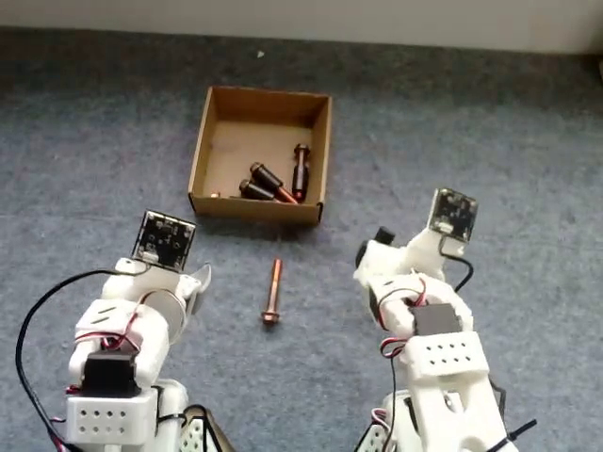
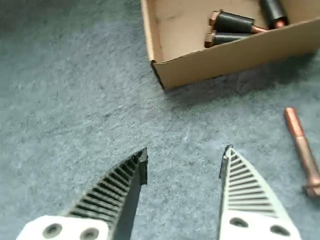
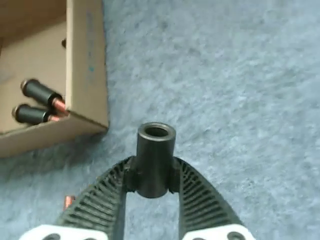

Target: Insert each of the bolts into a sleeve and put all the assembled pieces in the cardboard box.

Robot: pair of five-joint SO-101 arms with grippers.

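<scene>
- right gripper [image 3: 153, 167]: fingers clamped tight on a dark sleeve [image 3: 156, 145], one finger each side. Sleeve stands approx upright btwn them w/ its hollow bore facing the wrist cam.
- Sleeve + right gripper sit over the grey carpet [image 1: 490, 122], nr a front corner of the cardboard box [image 1: 254, 208], not touching it.
- left gripper [image 2: 185, 157]: jaws wide apart, nothing btwn them, over bare carpet nr the box's other front corner.
- loose bolt [image 1: 274, 290]: copper-coloured, lies flat on the carpet btwn the two arms, just in front of the box's front wall but apart from it. Head end points toward the arms, shaft end toward the box. In left wrist view it's off to one side of the open fingers, outside them.
- Box: open top, on the carpet beyond both arms.
- 3 assembled pieces inside the box: two [image 1: 267, 177] [image 1: 254, 190] side by side nr the front wall, slanted, copper tips sticking out of the dark sleeves. Third [image 1: 301, 168] lies along the wall on the right arm's side.
</scene>
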